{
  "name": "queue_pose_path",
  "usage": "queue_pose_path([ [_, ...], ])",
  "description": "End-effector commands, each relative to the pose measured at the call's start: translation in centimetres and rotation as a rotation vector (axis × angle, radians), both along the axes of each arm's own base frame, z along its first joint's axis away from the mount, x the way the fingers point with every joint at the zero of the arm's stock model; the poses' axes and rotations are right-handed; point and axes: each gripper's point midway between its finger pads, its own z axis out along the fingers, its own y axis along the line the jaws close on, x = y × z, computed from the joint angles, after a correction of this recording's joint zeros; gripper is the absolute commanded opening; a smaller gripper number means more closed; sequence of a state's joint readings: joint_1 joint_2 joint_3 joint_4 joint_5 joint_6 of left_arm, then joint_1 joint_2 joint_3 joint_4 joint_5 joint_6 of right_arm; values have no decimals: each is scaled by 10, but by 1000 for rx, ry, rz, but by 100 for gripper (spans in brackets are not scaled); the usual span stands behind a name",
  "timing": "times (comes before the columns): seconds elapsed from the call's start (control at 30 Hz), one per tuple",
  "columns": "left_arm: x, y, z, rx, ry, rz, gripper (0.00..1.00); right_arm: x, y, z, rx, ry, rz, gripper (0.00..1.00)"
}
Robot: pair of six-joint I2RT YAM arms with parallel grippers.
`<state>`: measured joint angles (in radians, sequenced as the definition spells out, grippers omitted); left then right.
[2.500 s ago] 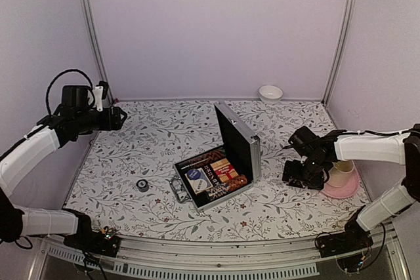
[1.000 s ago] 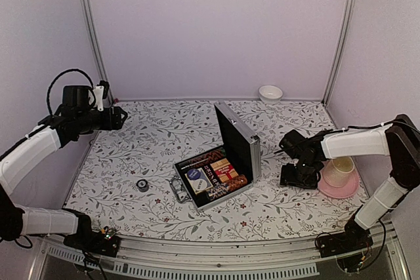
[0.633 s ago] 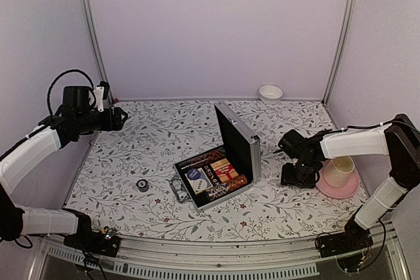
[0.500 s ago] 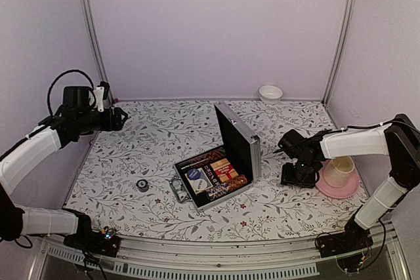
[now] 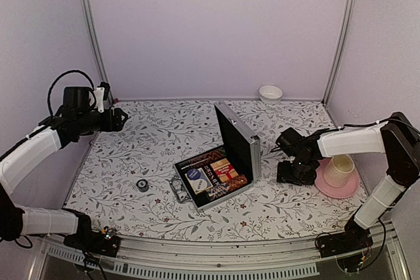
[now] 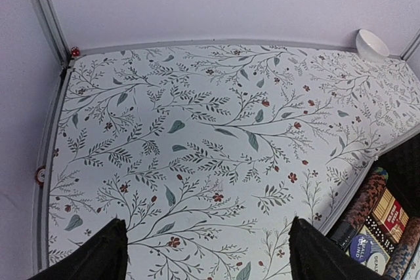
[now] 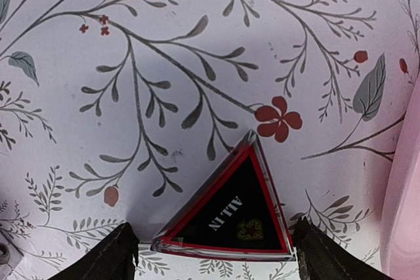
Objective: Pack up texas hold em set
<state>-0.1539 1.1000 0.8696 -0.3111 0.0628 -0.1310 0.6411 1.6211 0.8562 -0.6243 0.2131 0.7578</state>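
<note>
Right wrist view puts my right gripper (image 7: 213, 244) low over the cloth (image 7: 131, 96). Its fingers (image 7: 121, 254) are set wide, and a black, red-edged triangle (image 7: 230, 218) marked ALL IN lies flat on the cloth between them. The tips stand just beside its two near corners, but I can't tell from this angle whether they touch. A pink plate (image 7: 403, 214) edges in at 3 o'clock.

From the top camera, the button (image 5: 142, 185) sits on the cloth at 9 o'clock of the case (image 5: 237, 141), well apart from it. The case stands open mid-table with its lid upright, and decks (image 5: 223, 170) and chips (image 5: 238, 180) lie in its base. At its 3 o'clock is the right gripper, just beside the plate, which carries the cup (image 5: 340, 170).

My left gripper (image 5: 118, 119) hangs above the table at 10 o'clock, jaws wide apart with nothing between them. Its camera looks across the cloth, with a corner of the case at 4 o'clock in its frame. Farthest off, the bowl (image 5: 270, 93) sits by the back wall at 1 o'clock.
</note>
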Motion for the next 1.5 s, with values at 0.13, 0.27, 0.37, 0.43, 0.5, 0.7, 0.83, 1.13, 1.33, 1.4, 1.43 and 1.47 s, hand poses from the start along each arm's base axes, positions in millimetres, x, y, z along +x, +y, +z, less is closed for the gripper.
queue_pose_path([
  [0.13, 1, 1, -4, 9, -2, -4, 85, 4, -5, -6, -67, -6, 46, 84],
  [0.27, 1, 0, -4, 7, -1, -7, 85, 4, -5, -5, -66, -6, 60, 81],
  [0.37, 1, 0, -4, 5, 0, -9, 85, 3, -6, -7, -71, -2, 63, 77],
  [0.43, 0, 0, -4, 4, 0, -10, 85, 1, -6, -8, -70, 3, 62, 76],
  [0.5, 0, 0, -4, 4, 1, -12, 85, -1, -7, -9, -67, 9, 58, 76],
  [0.7, 1, -1, -4, 0, 0, -14, 85, -6, -9, -9, -60, 14, 56, 76],
  [0.83, 0, -1, -4, 0, 0, -15, 85, -7, -11, -10, -68, 14, 53, 73],
  [1.13, 0, -1, -4, -2, 0, -15, 85, -8, -12, -9, -66, 11, 50, 65],
  [1.33, -1, -2, -3, -3, -2, -17, 85, -6, -11, -3, -57, -6, 47, 60],
  [1.4, 0, -1, -3, -1, -2, -15, 85, -6, -10, -1, -49, -11, 61, 58],
  [1.43, 0, -1, -3, -2, -2, -16, 85, -7, -9, -1, -44, -14, 69, 58],
  [1.47, 0, -1, -4, -2, -1, -16, 85, -8, -8, 0, -37, -15, 77, 57],
])
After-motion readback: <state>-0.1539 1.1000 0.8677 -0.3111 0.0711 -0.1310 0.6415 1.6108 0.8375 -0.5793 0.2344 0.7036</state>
